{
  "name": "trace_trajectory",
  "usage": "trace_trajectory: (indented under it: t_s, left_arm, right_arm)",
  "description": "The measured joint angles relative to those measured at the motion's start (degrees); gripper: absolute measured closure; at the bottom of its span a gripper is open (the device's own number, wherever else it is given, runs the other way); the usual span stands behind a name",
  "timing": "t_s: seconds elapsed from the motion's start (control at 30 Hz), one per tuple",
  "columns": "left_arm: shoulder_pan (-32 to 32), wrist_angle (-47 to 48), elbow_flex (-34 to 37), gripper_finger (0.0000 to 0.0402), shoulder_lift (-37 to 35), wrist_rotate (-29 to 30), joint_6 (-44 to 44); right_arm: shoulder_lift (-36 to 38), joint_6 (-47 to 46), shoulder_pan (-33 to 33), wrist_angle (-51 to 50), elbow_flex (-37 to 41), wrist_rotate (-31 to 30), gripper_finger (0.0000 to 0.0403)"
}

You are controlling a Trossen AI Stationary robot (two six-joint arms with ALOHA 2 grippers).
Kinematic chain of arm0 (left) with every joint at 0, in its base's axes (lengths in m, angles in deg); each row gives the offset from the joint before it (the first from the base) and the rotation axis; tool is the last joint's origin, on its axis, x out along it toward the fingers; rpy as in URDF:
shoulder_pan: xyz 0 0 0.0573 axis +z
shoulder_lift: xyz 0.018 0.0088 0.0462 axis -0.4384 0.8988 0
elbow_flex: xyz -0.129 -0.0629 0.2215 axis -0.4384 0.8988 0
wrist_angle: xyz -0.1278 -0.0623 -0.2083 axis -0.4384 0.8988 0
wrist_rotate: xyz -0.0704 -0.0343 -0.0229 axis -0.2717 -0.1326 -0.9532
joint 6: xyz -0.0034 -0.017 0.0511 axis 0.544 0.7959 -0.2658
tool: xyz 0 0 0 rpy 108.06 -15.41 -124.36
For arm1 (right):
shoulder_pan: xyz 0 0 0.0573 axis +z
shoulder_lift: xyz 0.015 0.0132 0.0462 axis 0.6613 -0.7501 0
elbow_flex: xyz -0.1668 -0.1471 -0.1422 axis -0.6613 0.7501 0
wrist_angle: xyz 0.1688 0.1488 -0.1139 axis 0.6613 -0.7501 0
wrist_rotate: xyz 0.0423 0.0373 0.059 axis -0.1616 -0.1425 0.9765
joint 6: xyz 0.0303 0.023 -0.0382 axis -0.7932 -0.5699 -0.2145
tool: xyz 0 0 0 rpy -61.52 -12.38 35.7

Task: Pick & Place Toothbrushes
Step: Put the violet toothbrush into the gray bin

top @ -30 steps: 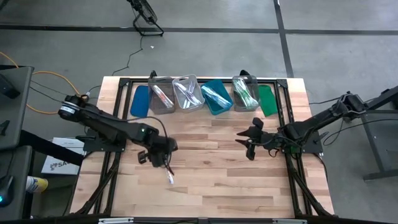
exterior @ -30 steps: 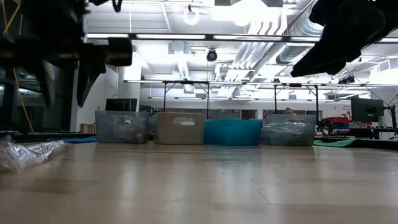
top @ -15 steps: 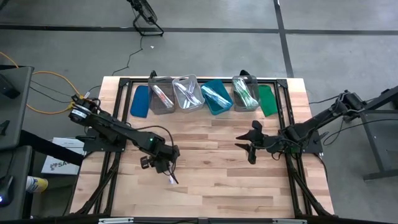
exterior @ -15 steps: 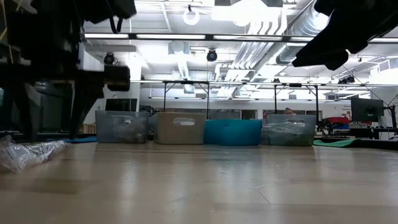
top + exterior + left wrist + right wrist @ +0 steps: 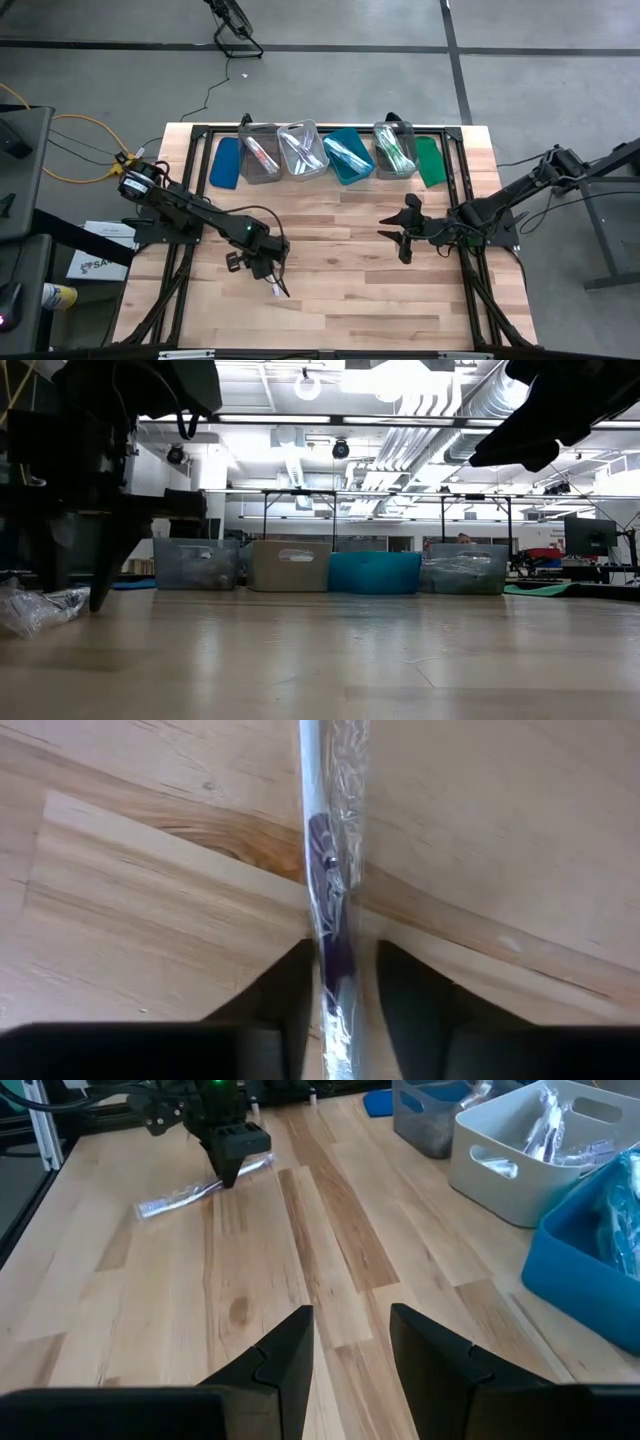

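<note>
One toothbrush (image 5: pixel 333 890) in a crinkled clear wrapper, with a purple accent, lies flat on the wooden table (image 5: pixel 340 300), left of the middle. My left gripper (image 5: pixel 271 277) points down over it. Its two fingers stand close on either side of the wrapper (image 5: pixel 343 982), tips down at the tabletop, with a narrow gap. The right wrist view shows the same toothbrush (image 5: pixel 175 1198) under the left gripper (image 5: pixel 228 1175). My right gripper (image 5: pixel 400 236) hovers open at the right of the middle with nothing between its fingers (image 5: pixel 350 1340). My left gripper comes at the wrapped toothbrush from above, its fingers (image 5: pixel 290 995) lying across it near the purple part (image 5: pixel 330 935). The toothbrush lies flat on the table. Whether the fingers touch the wrapper, I cannot tell.
A row of bins stands along the far edge: grey (image 5: pixel 260 155), pale (image 5: pixel 302 150), teal (image 5: pixel 348 155) and clear (image 5: pixel 395 150), each with wrapped toothbrushes inside. A blue lid (image 5: pixel 226 163) and a green lid (image 5: pixel 428 160) flank the row. Bare wood lies between the arms.
My left gripper has come down toward the table and a little toward the near edge, onto the lying toothbrush. Its fingers drew closer together. The toothbrush has stayed where it was.
</note>
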Motion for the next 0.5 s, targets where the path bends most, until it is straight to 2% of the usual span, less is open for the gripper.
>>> trace_trajectory:
  t_s: [0.23,0.5]
  left_arm:
    - [0.00,-0.15,0.02,0.0386,0.04,0.13,0.04]
    - [0.02,1.87,-2.88,0.0381,0.37,0.99,-0.91]
  right_arm:
    - [0.00,0.00,0.00,0.00,0.00,0.01,0.0275]
    - [0.00,0.00,0.00,0.00,0.00,0.02,0.0275]
